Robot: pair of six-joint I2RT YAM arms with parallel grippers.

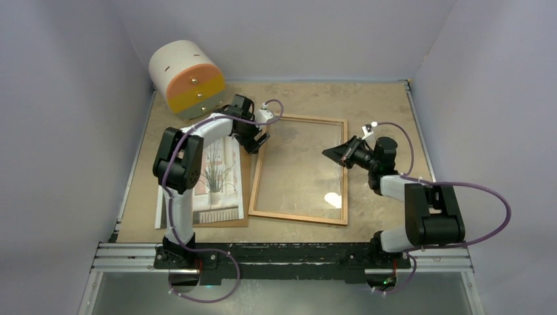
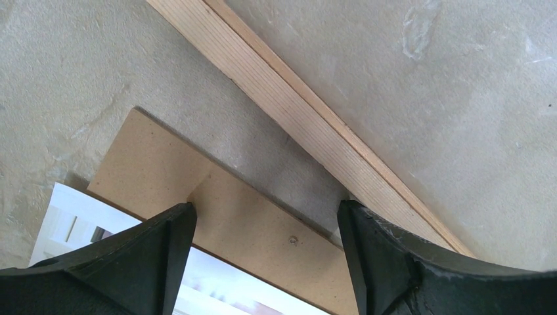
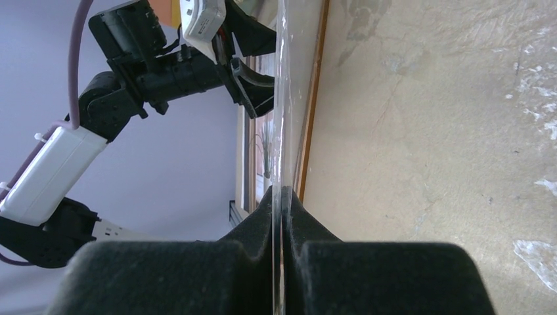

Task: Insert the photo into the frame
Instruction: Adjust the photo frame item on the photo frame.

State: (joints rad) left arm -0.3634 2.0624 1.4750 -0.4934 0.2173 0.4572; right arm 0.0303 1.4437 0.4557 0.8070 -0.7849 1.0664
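**A:** Start at the near edge of the table. Where is your photo?

**B:** The photo (image 1: 217,174) lies picture up on the brown backing board (image 1: 244,190) toward the near-left corner, partly under your left arm. Nothing is gripping it. The frame (image 1: 295,216) lies flat mid-table just beside the board, with no print in it.

**A:** And your right hand?

**B:** Your right gripper (image 3: 282,197) sits at the frame's right edge with its fingers pressed together on the glass pane (image 3: 284,98). The pane shows edge-on as a thin clear line between the pads. I cannot tell how far it has risen out of the wood.

**A:** What worries you there?

**B:** I'd judge that pinch risky. It is a narrow bite on slick glass, so a tilt or a quick swing could let the pane slide out, drop, or crack. If the pane binds in the rebate, lifting it may drag the whole frame sideways into the board.

**A:** Farther out?

**B:** Your left gripper (image 2: 266,213) hovers at the frame's far-left corner, fingers wide apart and holding nothing. One finger is over the board and the other is right by the wooden rail. Come down carelessly and you could knock the rail or pin the board.
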